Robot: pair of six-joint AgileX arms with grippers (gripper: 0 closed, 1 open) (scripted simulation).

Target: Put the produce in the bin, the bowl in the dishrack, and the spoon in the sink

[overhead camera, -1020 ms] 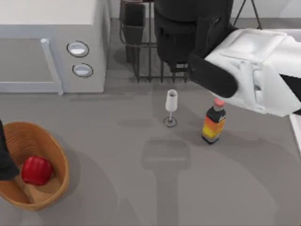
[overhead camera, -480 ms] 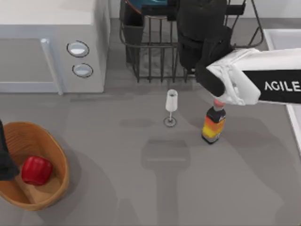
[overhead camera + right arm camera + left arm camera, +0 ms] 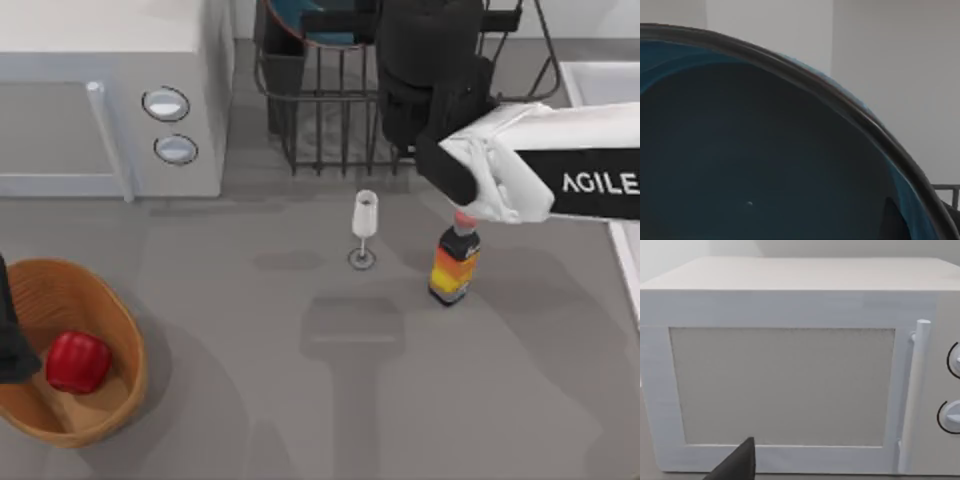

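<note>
The red produce (image 3: 77, 362) lies inside the orange wicker bin (image 3: 100, 300) at the front left. My left gripper (image 3: 12, 345) hangs at the bin's left edge, and its dark tip (image 3: 737, 466) shows in the left wrist view. The teal bowl (image 3: 322, 18) sits at the back of the black dishrack (image 3: 320, 125). My right gripper (image 3: 372, 25) reaches over the rack to the bowl. The bowl's teal inside (image 3: 750, 160) is very close in the right wrist view. The sink's pale rim (image 3: 600, 75) is at the right edge. The spoon is out of view.
A white microwave (image 3: 100, 100) takes up the back left, and its door (image 3: 785, 385) faces the left wrist camera. A small wine glass (image 3: 365, 225) and an orange-labelled bottle (image 3: 455, 262) stand in front of the rack, under my right arm.
My right arm has moved lower over the dishrack. The bowl's teal inside has come into view at the back of the rack. The left arm has not moved.
</note>
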